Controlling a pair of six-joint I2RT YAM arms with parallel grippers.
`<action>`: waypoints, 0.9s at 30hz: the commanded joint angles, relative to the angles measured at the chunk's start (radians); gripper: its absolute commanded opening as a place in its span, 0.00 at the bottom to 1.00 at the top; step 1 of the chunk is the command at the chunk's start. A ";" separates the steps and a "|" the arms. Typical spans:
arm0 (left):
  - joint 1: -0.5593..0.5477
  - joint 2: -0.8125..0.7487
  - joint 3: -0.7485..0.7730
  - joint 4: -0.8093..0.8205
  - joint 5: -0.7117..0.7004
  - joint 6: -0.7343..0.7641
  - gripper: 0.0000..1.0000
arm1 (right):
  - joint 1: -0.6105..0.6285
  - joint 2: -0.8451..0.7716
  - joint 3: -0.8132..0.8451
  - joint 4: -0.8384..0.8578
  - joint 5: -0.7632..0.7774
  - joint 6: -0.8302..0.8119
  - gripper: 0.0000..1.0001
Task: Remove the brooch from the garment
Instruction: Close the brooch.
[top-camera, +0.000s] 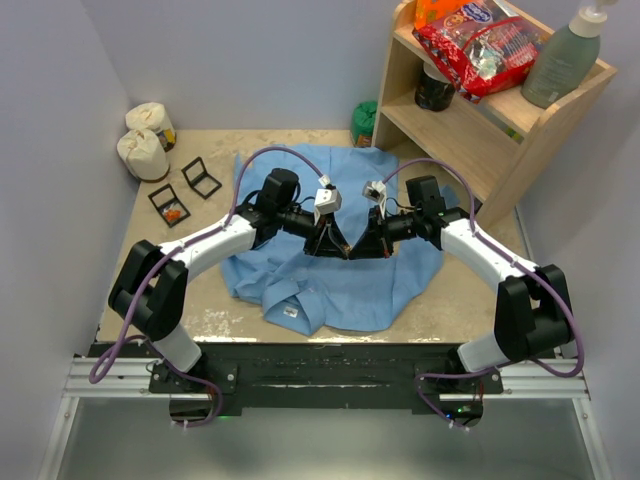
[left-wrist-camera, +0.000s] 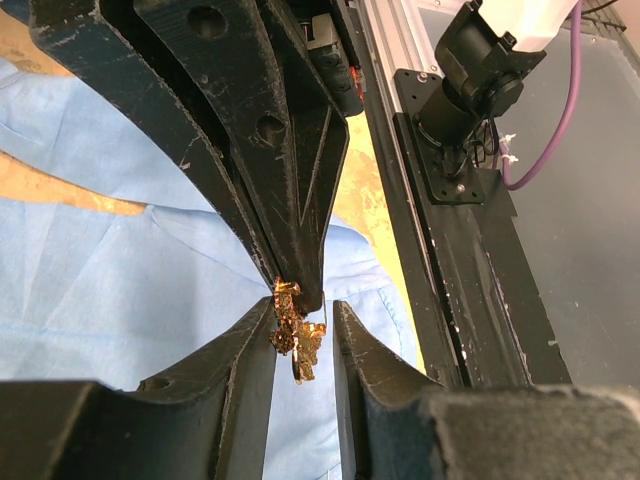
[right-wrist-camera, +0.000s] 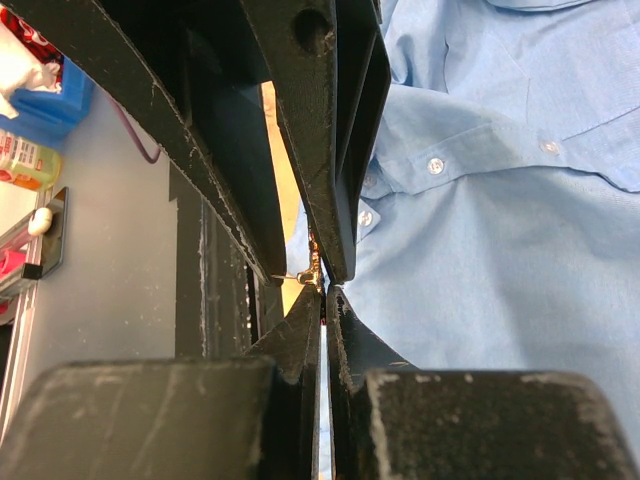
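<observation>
Pale lavender walls enclose a tan table (top-camera: 215, 320), scuffed white along its near edge. Wooden shelf unit (top-camera: 470, 150), back right corner, two tiers. Garment (top-camera: 350, 295): light-blue button-up shirt, spread rumpled over the middle of the table, collar toward the near edge with its white label (top-camera: 291, 311) showing. Left arm (top-camera: 200, 245) and right arm (top-camera: 480, 250): white and black, purple cables, reaching inward until they meet nose to nose above the shirt's centre. Left gripper (left-wrist-camera: 305, 308): fingers spread partway, with a gap between them. Right gripper (right-wrist-camera: 323, 292): fingers pressed tight together, tips touching the left gripper's tips. Grey-green pump bottle (top-camera: 563, 60), red snack bag (top-camera: 480, 45) and dark jar (top-camera: 435, 88) on the shelf. Two white tied sacks (top-camera: 145, 140), back left corner. Two small black square frames (top-camera: 185, 190) beside the sacks, one holding something orange. Green object (top-camera: 365, 122) at the table's back edge, next to the shelf. Small white buttons (right-wrist-camera: 435, 165) along the shirt placket. Brooch (left-wrist-camera: 297, 340): small, gold, ornate, at the shirt's centre, sitting in the gap between the left fingers, its top end against the right gripper's closed tips; whether those tips actually nip it cannot be told.
</observation>
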 joint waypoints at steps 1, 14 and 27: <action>0.006 -0.041 -0.002 0.000 0.039 0.003 0.33 | -0.012 -0.038 0.000 0.011 0.002 0.008 0.00; 0.006 -0.039 -0.003 0.012 0.019 -0.007 0.23 | -0.011 -0.039 0.000 0.011 -0.005 0.003 0.00; 0.006 -0.034 0.005 0.020 0.038 -0.021 0.12 | -0.011 -0.054 -0.003 0.002 0.005 -0.018 0.00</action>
